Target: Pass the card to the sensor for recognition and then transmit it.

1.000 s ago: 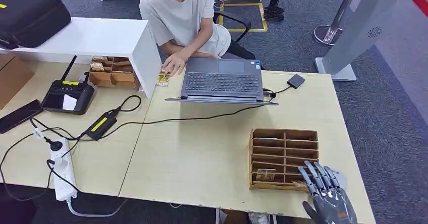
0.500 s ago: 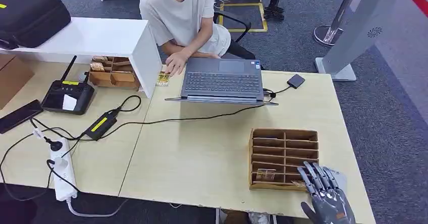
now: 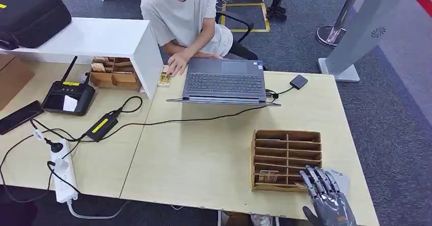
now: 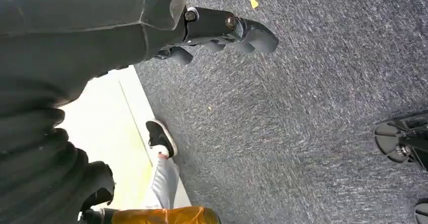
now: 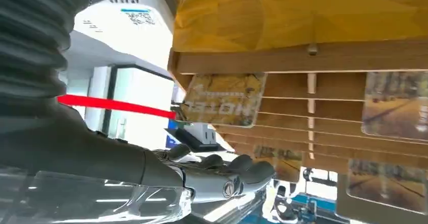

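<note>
A: Card position?

B: A gold-printed card (image 3: 268, 176) sits in the front left slot of the brown wooden slotted card rack (image 3: 286, 137). In the right wrist view, a similar card with mirrored lettering (image 5: 223, 99) stands in a slot of the rack (image 5: 303, 57); more printed cards in neighbouring slots.

A: Right hand?

B: The grey many-fingered right hand (image 3: 326, 198) is at the rack's front right corner, fingers extended and slightly apart, tips over the front right slots. Nothing in its grasp. In the wrist view the hand (image 5: 222, 176) lies close beside the rack; whether it touches a card, cannot tell.

A: Left hand?

B: The left hand (image 4: 222, 30) hangs over grey carpet, dark fingers extended, holding nothing.

A: Around the rack?

B: It stands on the pale wooden bench (image 3: 204, 154). Beyond it, an open grey laptop (image 3: 224, 81), with a black cable running from the laptop across the bench. A person in a light shirt (image 3: 183, 17) sits behind the laptop, one hand resting just beside its left edge. Well to the rack's left: a black power adapter (image 3: 102, 125), a white power strip (image 3: 62, 172) and a black controller with an antenna (image 3: 69, 96).
</note>
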`<move>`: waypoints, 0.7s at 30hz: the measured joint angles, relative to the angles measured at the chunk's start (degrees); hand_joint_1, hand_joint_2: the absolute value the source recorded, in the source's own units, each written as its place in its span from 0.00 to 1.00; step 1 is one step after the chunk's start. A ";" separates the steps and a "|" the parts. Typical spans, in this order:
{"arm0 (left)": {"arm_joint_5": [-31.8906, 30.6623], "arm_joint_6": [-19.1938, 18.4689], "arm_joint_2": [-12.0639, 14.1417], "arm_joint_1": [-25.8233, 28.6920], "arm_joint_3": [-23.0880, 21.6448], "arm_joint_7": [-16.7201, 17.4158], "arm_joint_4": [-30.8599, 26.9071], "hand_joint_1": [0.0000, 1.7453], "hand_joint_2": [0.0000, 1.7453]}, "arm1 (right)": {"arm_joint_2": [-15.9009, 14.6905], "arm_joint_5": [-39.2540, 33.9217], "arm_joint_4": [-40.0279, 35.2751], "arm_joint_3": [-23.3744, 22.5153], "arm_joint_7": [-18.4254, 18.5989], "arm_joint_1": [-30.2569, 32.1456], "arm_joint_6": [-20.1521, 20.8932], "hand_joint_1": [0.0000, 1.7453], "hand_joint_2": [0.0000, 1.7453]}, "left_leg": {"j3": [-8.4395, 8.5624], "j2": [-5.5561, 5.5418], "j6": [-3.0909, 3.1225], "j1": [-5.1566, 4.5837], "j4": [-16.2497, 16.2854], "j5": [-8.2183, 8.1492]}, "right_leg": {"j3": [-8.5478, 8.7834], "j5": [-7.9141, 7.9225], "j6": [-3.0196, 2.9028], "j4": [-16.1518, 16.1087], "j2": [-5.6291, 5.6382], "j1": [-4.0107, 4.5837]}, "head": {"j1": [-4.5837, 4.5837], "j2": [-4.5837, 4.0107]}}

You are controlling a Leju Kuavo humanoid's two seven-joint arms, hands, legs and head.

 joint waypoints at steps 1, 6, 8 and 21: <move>0.00 0.00 0.00 0.00 0.00 0.00 0.00 0.00 1.00 | 0.00 -0.13 0.22 -0.26 0.11 -0.01 0.00 0.00 1.00 | 0.00 0.00 0.00 0.00 0.00 0.00 | 0.00 0.00 0.00 0.00 0.00 0.00 | 0.00 0.00; 0.00 -0.02 0.00 0.00 0.00 0.00 0.00 0.00 1.00 | 0.00 -0.83 1.25 -1.62 0.28 -0.03 0.00 0.00 1.00 | 0.00 0.00 0.00 0.00 0.00 0.00 | 0.00 0.00 0.00 0.00 0.00 0.00 | 0.00 0.00; 0.00 -0.02 0.00 0.00 0.00 0.00 0.00 0.00 1.00 | 0.00 -0.92 1.55 -1.81 0.29 -0.05 0.00 0.00 1.00 | 0.00 0.00 0.00 0.00 0.00 0.00 | 0.00 0.00 0.00 0.00 0.00 0.00 | 0.00 0.00; -0.02 -0.04 0.00 0.01 0.04 0.00 0.00 0.00 1.00 | 0.00 -1.79 3.24 -4.61 -1.77 -0.05 0.00 1.00 1.00 | 0.00 0.00 0.00 0.00 0.00 0.00 | 0.00 0.00 0.00 0.00 0.00 -0.01 | 0.02 0.00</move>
